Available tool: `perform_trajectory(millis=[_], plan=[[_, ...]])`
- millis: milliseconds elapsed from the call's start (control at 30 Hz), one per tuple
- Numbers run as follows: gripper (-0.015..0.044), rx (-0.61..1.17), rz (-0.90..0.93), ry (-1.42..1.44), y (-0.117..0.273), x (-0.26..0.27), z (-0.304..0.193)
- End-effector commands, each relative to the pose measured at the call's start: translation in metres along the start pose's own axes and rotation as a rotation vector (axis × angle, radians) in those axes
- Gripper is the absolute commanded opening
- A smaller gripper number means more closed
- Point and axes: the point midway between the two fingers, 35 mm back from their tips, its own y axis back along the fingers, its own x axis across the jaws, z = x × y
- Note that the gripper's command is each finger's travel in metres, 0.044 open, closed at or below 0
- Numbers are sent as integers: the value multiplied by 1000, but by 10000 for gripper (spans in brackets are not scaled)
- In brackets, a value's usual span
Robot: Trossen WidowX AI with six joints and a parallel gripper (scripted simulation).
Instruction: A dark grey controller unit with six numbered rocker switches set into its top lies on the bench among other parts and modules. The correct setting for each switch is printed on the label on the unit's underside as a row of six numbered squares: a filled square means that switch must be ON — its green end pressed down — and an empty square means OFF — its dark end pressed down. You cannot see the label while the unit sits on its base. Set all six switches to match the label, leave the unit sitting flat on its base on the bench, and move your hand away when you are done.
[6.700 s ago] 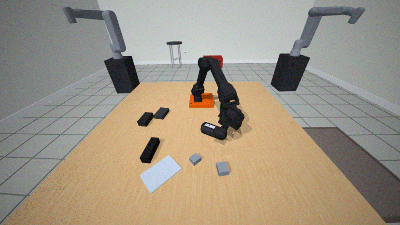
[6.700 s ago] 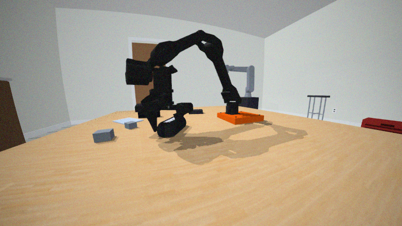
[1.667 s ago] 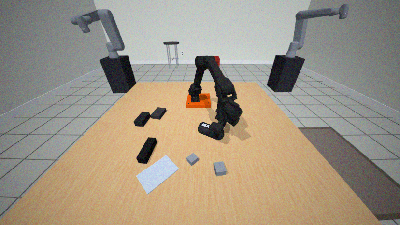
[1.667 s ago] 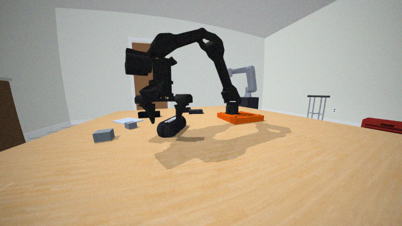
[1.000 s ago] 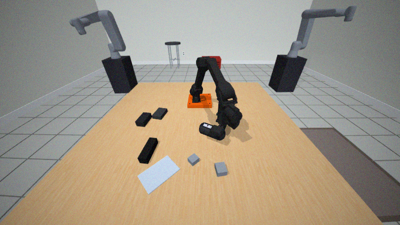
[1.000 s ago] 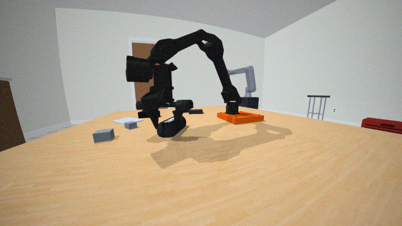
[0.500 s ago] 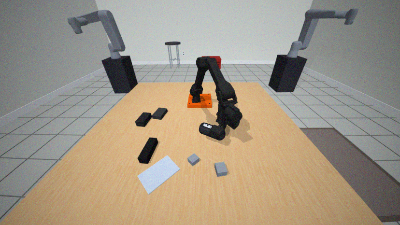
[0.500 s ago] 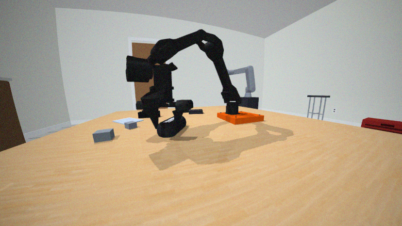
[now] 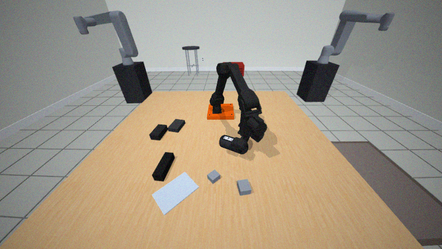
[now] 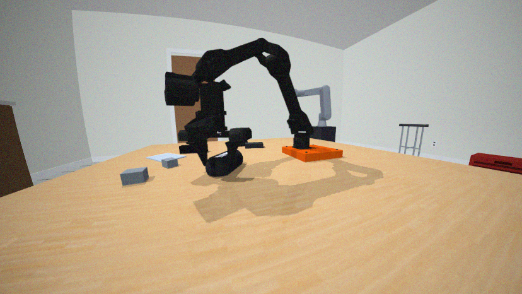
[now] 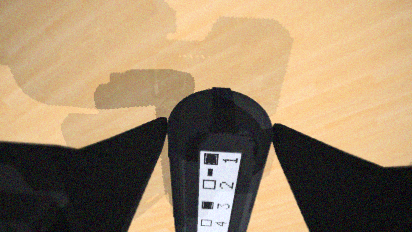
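Fingers [image 9: 244,133] [image 10: 200,146] of the black robotic gripper [image 9: 236,144] [image 10: 218,158] [image 11: 220,123] appear clamped across one end of the dark grey, round-ended controller unit [image 9: 227,146] [image 10: 222,166] [image 11: 187,180], label up, nearer the top camera than the orange base plate [image 9: 211,117] [image 10: 328,156]. Gripped off-centre on curved sides, it could pivot, slip or drop during a turn, perhaps knocking switches.
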Motion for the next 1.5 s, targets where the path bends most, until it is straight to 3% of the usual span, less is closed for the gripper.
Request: perform_trajectory(millis=[0,1467], plan=[[336,-6,-11,1,7,-2,-1],[336,-5,-11,1,28,-1,-11]])
